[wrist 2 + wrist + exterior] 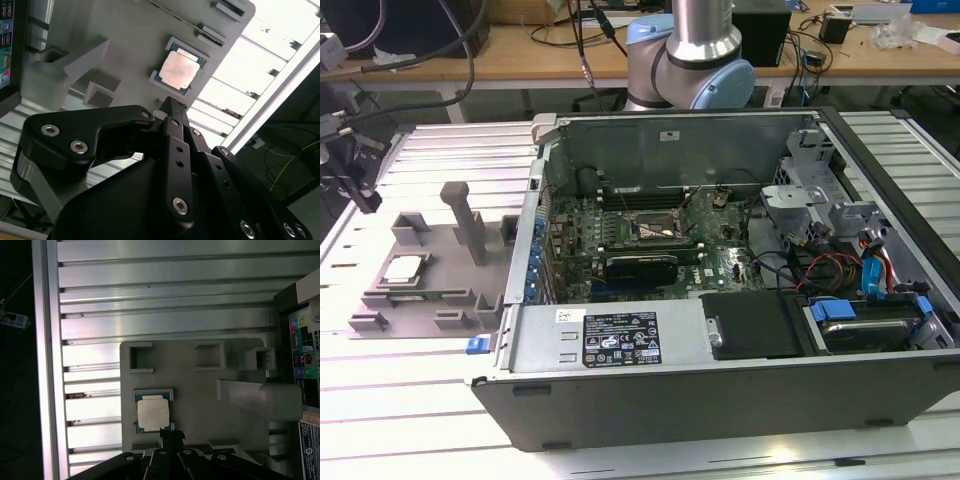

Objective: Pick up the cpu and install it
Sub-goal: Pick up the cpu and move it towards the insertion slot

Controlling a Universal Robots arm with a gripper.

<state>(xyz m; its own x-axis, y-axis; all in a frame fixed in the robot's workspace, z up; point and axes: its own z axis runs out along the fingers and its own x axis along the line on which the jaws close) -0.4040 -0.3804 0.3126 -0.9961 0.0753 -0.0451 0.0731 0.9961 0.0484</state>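
Arm base (692,55) stands at the far side of the tabletop (450,160), behind the open computer case (720,400).

Gripper (362,195) hangs at the exterior view's left edge, above the slatted tabletop. It is clear of the grey tray (440,275) and left of it.

In both wrist views I read the fingers (175,130) as drawn together, the tips meeting in one narrow point with nothing between them. Gripper (171,102) (166,431) holds nothing.

The cpu (404,267) lies flat in a square recess of the tray, on the tray's left part in the exterior view, with its silver top facing up. It is well apart from the case.

In the second wrist view the cpu (180,70) sits just beyond the fingertips, with a gap of tray (125,50) between them. There is no contact.

In the first wrist view the joined tips overlap the near edge of the cpu (152,412) from above. The tray (200,405) carries empty square pockets on its far side.

A tall upright block (470,220) rises from the tray to the right of the cpu, towards the case.

Inside the case, the motherboard socket (658,233) sits open near the middle of the board. I can't tell any finer detail there.
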